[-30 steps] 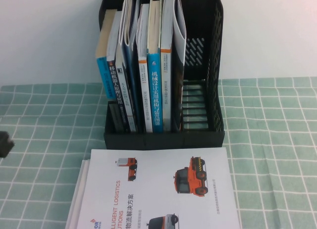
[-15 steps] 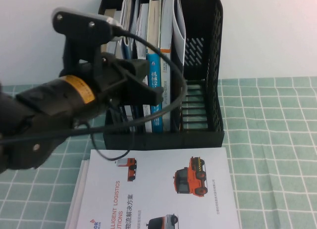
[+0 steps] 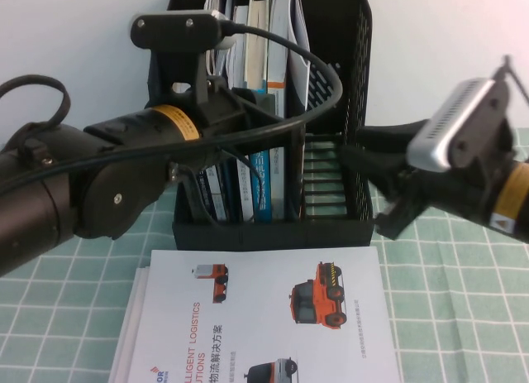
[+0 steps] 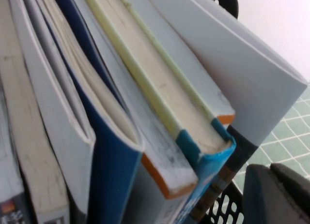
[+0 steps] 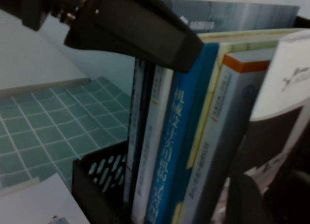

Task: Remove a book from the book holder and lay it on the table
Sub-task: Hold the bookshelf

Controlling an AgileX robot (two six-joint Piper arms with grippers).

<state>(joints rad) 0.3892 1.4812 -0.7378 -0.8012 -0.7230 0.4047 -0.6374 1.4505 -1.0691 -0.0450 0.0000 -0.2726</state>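
Left arm: the left end effector (image 3: 248,117) is up against the row of volumes in the book holder (image 3: 360,85), over the blue-spined books (image 3: 261,178). It is clenched, holding nothing.

Book holder: it stands upright on the desk (image 3: 463,317), and its rightmost slot holds nothing. The book (image 3: 299,27), a thin white-and-grey brochure, stands upright in the holder at the right end of the row, its top edge curling. It is not on the desk.

In front of the holder: a white brochure (image 3: 273,317) picturing orange vehicles lies flat on the desk.

Right arm: the right end effector (image 3: 374,180) is just to the right of the holder's front right corner. It is released, its jaws spread and grasping nothing.
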